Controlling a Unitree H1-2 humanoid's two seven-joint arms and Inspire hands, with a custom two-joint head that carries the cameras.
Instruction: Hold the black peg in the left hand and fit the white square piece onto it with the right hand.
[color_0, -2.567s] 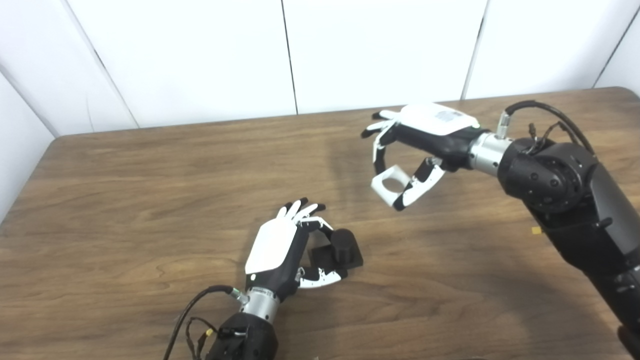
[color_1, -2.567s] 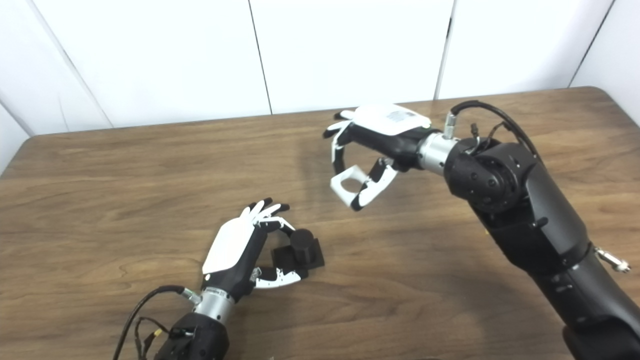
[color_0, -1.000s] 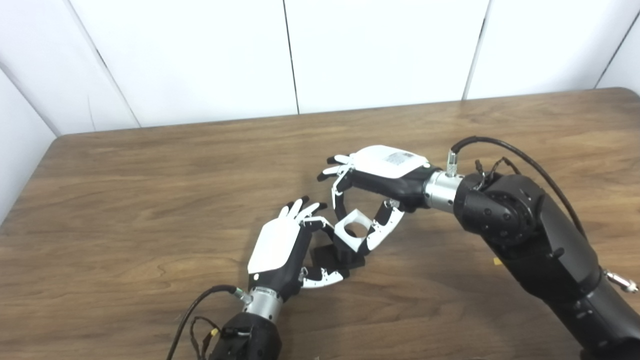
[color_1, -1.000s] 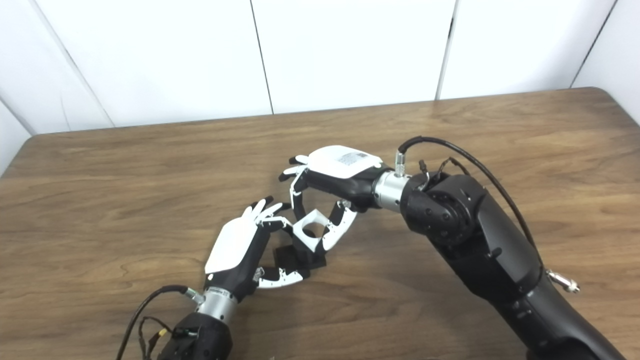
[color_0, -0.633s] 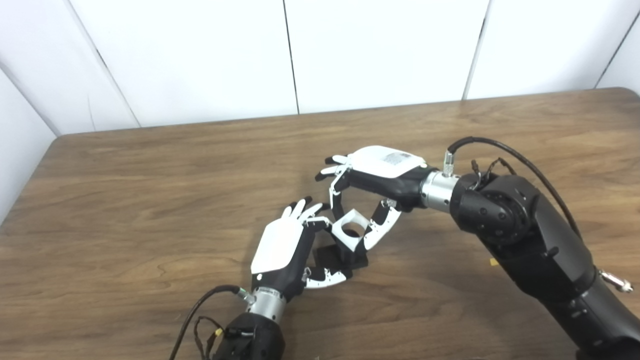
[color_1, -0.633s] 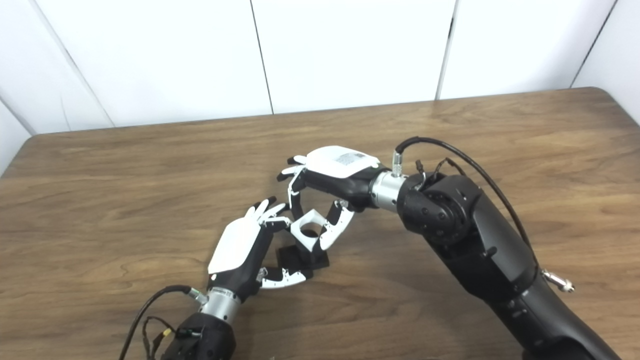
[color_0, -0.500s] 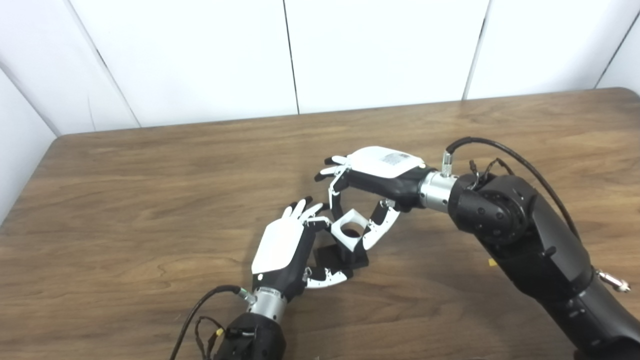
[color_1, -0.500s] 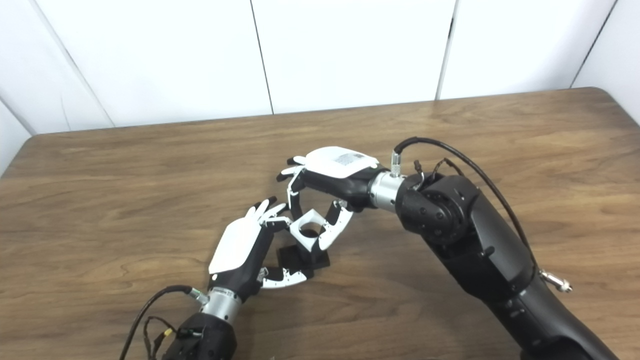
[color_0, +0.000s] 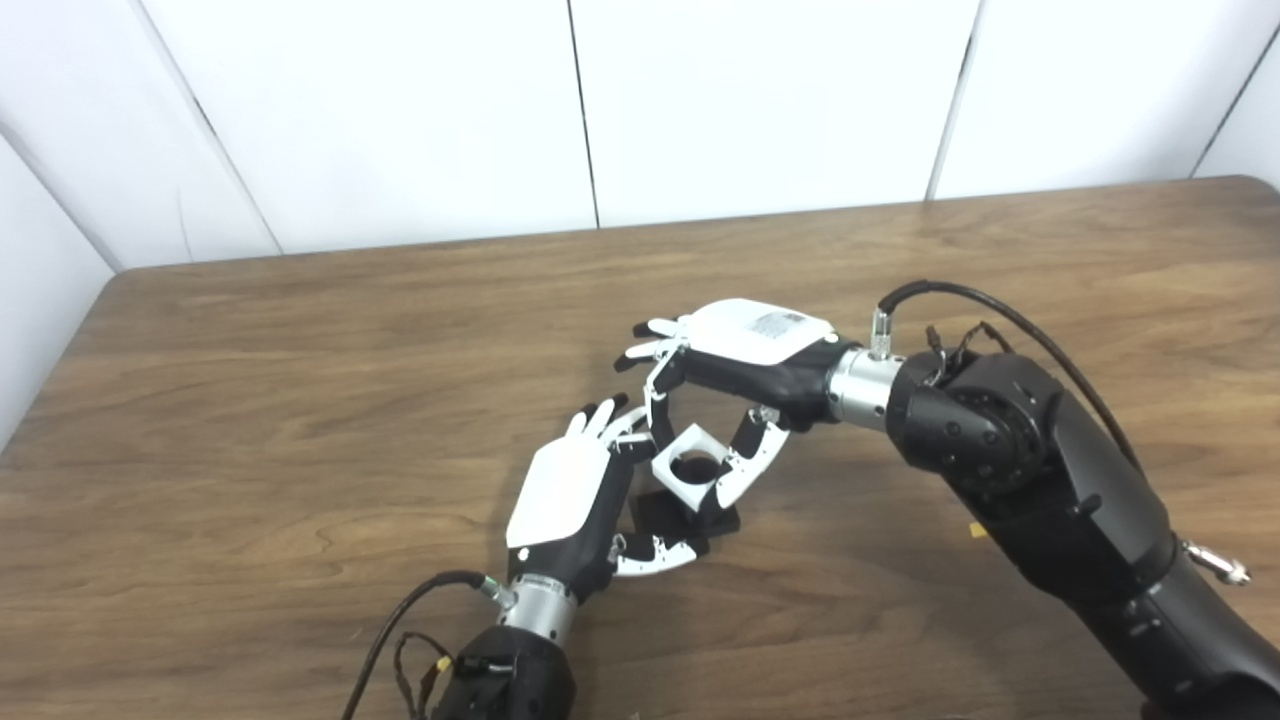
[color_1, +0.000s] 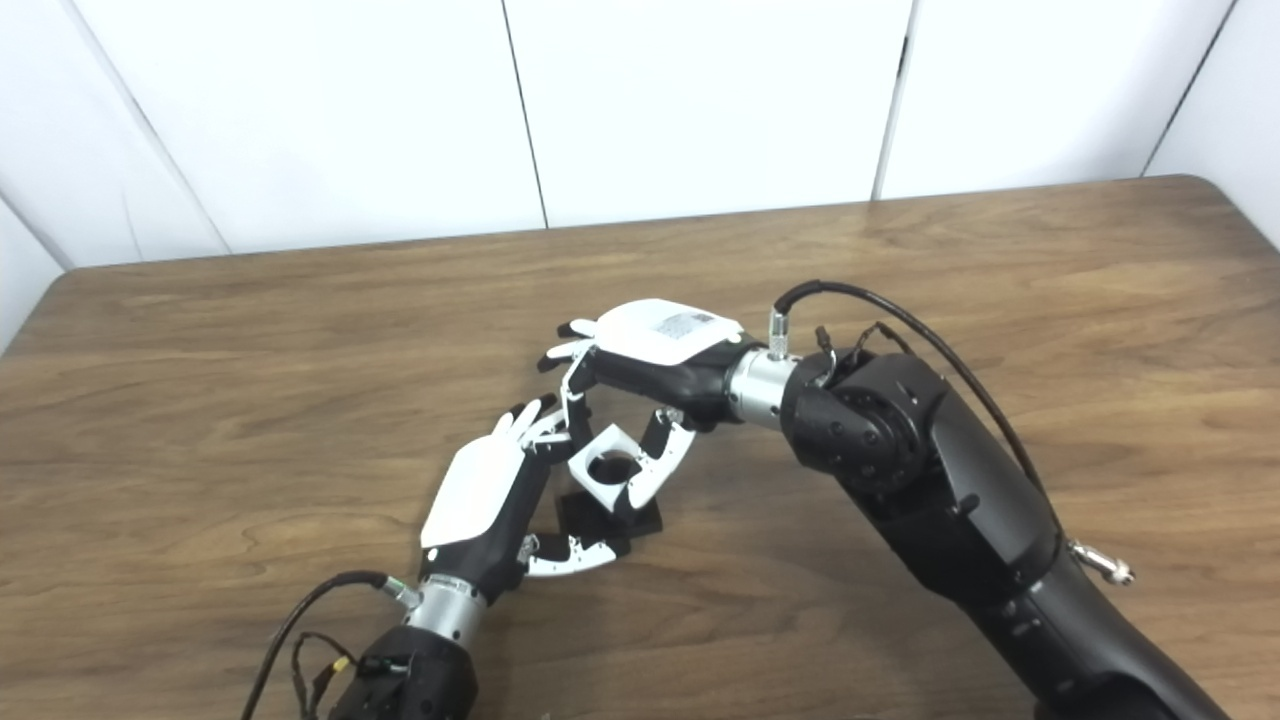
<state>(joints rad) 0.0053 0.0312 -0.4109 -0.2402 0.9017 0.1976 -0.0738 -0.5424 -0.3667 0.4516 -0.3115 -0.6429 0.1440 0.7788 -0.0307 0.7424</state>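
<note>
The black peg (color_0: 697, 467) stands on its black square base (color_0: 664, 516) on the table, mostly hidden. My left hand (color_0: 572, 497) wraps the base from the left, fingers behind and thumb in front. The white square piece (color_0: 688, 467), with a round hole in its middle, sits over the peg's top, the dark peg showing through the hole. My right hand (color_0: 728, 388) reaches in from the right, shut on that piece between fingers and thumb (color_1: 655, 465). How far down the piece sits on the peg is hidden.
The brown wooden table (color_0: 300, 360) runs to a white panelled wall at the back. A small yellow speck (color_0: 974, 531) is on my right arm. Cables loop from both wrists.
My right hand has carried the white square piece from the right side down and left onto the peg. Over the last second it shifted slightly further left and lower. The left hand kept hold.
</note>
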